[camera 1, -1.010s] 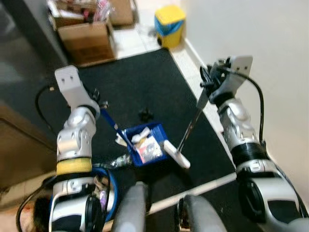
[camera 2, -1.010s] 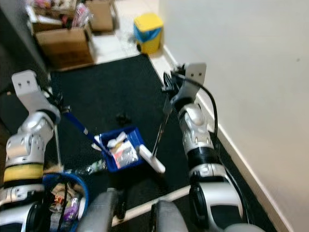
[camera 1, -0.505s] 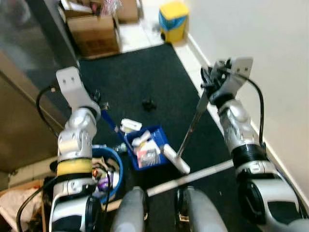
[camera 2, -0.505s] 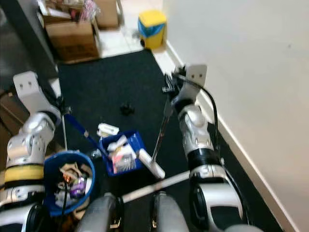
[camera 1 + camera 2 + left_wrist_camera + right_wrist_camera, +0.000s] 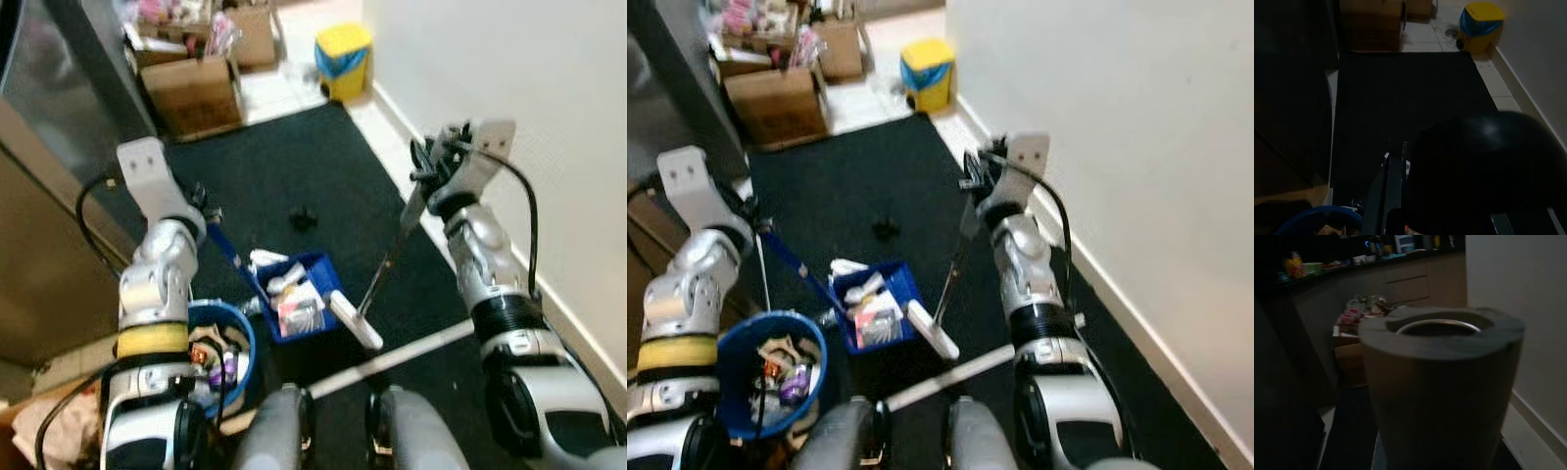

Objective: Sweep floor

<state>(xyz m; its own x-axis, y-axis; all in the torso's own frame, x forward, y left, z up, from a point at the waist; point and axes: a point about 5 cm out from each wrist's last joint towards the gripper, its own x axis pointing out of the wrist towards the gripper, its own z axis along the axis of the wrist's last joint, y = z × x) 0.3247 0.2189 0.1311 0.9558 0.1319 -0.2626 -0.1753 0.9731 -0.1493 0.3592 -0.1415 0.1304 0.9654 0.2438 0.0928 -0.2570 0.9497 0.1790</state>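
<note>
Gripping broom (image 5: pixel 384 266) and dustpan (image 5: pixel 294 295), both arms raised

- We can read no text, label, brand, number or sign anywhere.
- The cardboard boxes (image 5: pixel 196 93) show no print that we can make out.
- The yellow bin (image 5: pixel 343 61) has a blue band, with no lettering we can make out.
</note>
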